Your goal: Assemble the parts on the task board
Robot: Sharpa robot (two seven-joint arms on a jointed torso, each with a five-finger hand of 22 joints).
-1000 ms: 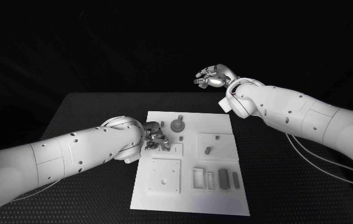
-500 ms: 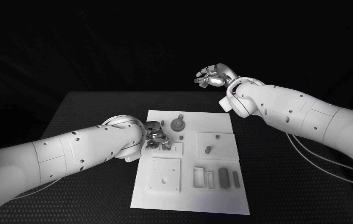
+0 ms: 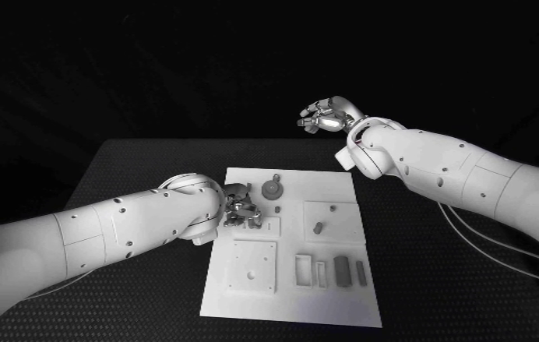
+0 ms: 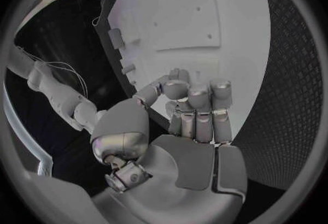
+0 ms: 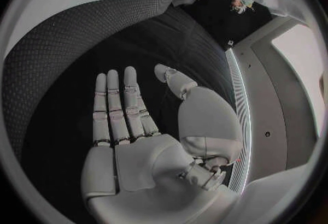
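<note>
The robot's left hand [image 3: 241, 208] works at the left edge of the white task board [image 3: 292, 303], fingers curled in over a small part there; whether it actually grips the piece cannot be told. The right hand [image 5: 147, 142] hangs flat and empty, well clear beyond the board. Judged best: seat the part slowly, squarely over its recess, right hand staying away

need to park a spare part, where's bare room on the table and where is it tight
Bare table lies left of the task board, beyond its far edge, and right of it under the raised right hand. Tight: the board's left-middle, where the left hand sits among parts.
</note>
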